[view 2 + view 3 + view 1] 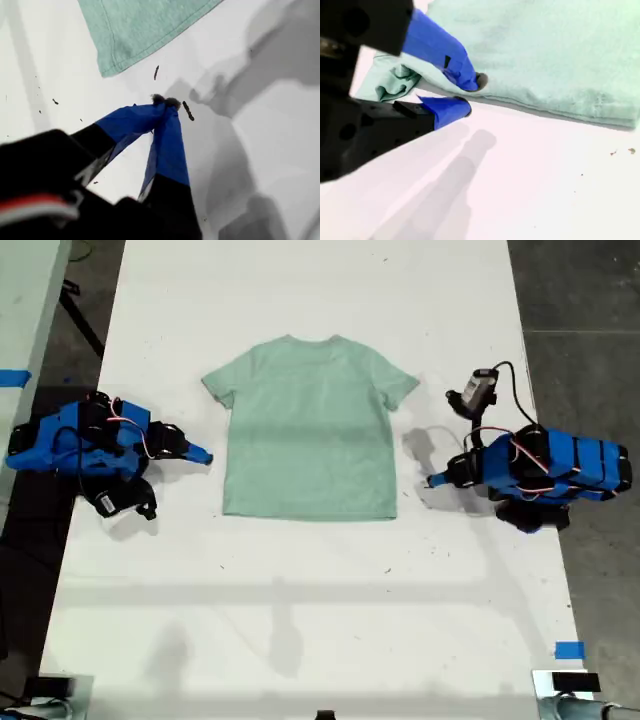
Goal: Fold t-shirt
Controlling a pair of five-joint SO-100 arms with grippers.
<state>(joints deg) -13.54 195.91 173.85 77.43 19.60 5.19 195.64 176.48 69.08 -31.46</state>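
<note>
Work surface: long white matte tabletop (320,620), running the full height of the exterior view; small dark specks scattered on it.
Floor: dark grey concrete floor (580,300), visible along both sides of the exterior view.
Markers: blue tape square (569,650) near the tabletop's lower corner at the exterior view's right; blue tape strip (14,377) on a pale surface at the exterior view's left edge.
Light: overhead, casting soft grey shadows on the tabletop.

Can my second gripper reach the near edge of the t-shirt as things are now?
Probably yes. My second gripper is right at the side edge of the t-shirt, jaws a little apart, and nothing lies between them.
</note>
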